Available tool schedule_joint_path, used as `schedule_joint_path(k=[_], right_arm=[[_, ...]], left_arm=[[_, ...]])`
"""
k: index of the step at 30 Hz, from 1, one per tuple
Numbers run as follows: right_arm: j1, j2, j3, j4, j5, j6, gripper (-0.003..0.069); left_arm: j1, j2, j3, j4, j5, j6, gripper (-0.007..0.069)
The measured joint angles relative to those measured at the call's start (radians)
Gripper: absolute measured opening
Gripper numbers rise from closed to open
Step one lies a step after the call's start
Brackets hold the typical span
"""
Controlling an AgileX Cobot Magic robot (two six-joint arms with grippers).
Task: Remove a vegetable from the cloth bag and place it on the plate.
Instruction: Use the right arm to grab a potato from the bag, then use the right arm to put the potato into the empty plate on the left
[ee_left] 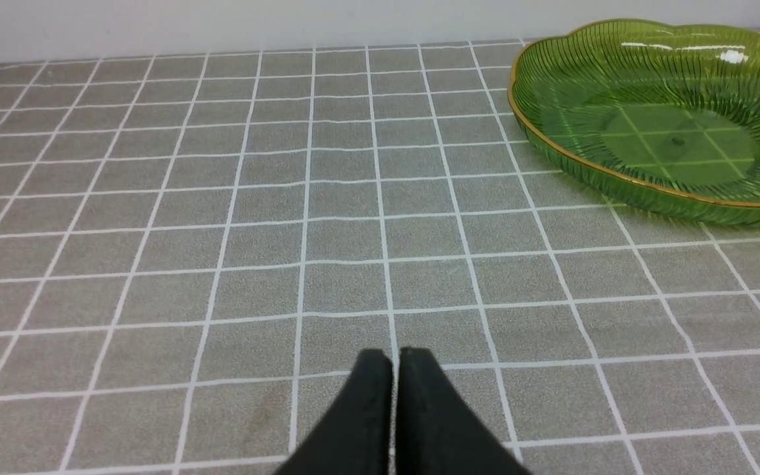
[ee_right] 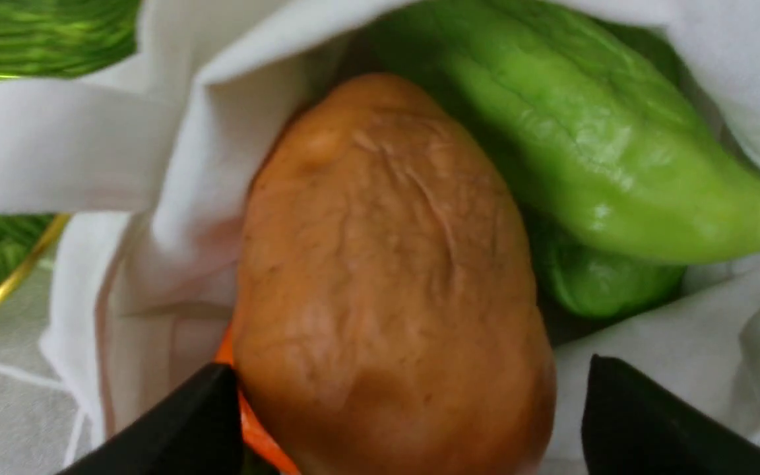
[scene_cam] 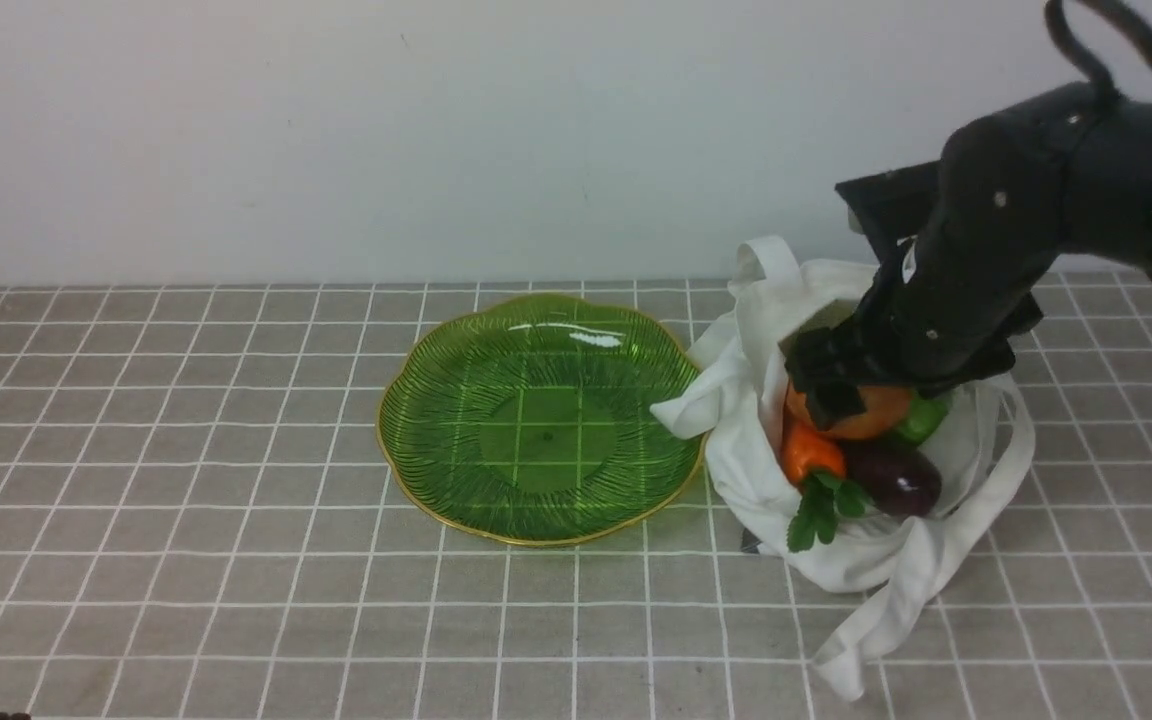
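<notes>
Potato [ee_right: 386, 264] in the cloth bag [scene_cam: 886, 570] sits between spread fingers of the right claw [ee_right: 406, 366]; left claw [ee_left: 394, 363] is closed.

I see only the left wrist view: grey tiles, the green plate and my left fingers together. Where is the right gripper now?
Observer: The right gripper is at the mouth of the white cloth bag, which lies beside the plate on the robot's right.
Operator: Does it hold a vegetable already?
Observer: It seems not. In the right wrist view its fingers stand apart on both sides of a brown potato, with a gap showing on one side.
</notes>
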Motion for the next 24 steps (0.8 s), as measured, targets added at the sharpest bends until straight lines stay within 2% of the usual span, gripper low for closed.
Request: schedule_joint_path(k=[4, 5, 7, 13, 17, 20, 24], right_arm=[[0.003, 0.022, 0.000, -0.005, -0.022, 0.005, 0.0594], [0.004, 0.023, 0.000, -0.006, -0.023, 0.005, 0.0554], [0.004, 0.023, 0.000, -0.008, -0.023, 0.005, 0.0517], [0.004, -0.035, 0.000, -0.020, 0.033, 0.007, 0.0517], [0.004, -0.182, 0.000, -0.017, 0.176, 0.008, 0.0517], [0.004, -0.294, 0.000, 0.031, 0.247, 0.008, 0.0517], [0.022, -0.384, 0.000, 0.165, 0.198, -0.028, 0.0517]], left_arm=[[0.000, 0.000, 0.000, 0.000, 0.000, 0.000, -0.0005], [0.000, 0.000, 0.000, 0.000, 0.000, 0.000, -0.0005], [0.000, 0.000, 0.000, 0.000, 0.000, 0.000, -0.0005], [0.000, 0.000, 0.000, 0.000, 0.000, 0.000, -0.0005], [0.000, 0.000, 0.000, 0.000, 0.000, 0.000, -0.0005], [0.000, 0.000, 0.000, 0.000, 0.000, 0.000, -0.0005], [0.000, 0.000, 0.000, 0.000, 0.000, 0.000, -0.0005]])
